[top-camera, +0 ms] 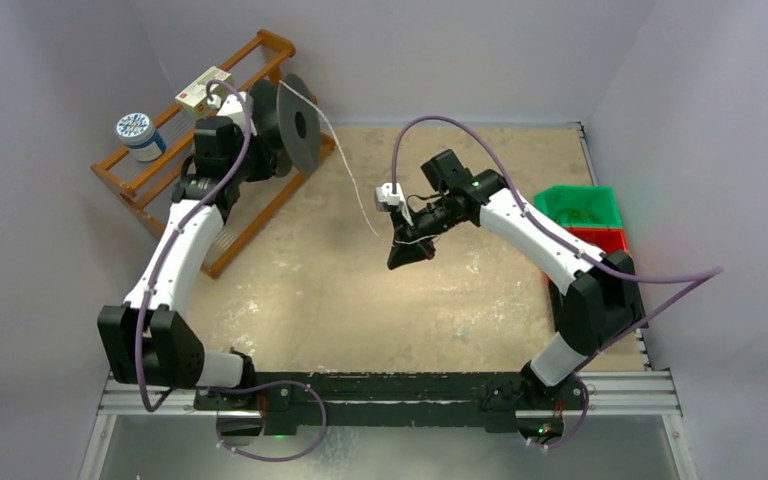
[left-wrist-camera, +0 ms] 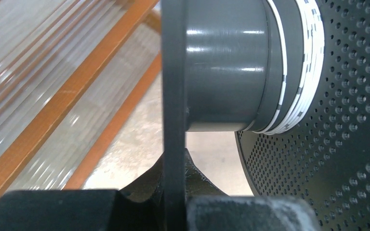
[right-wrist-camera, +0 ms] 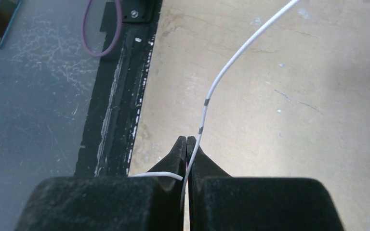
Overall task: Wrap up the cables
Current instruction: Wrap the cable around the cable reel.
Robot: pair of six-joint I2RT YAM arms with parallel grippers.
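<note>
Cable pinched in right end effector, jaws pressed together on it.
Strung above worktop from spool to that grip, with turns wound on hub; left end effector clamped on spool flange, far left.

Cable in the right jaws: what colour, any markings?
White cable with small grey bands; right wrist view shows it best.

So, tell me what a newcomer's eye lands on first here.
The dark spool at the far left stands out, its flange pinched by the left gripper beside the wooden rack. From it a thin white cable stretches across the table to the right gripper, shut on it mid-table.
</note>
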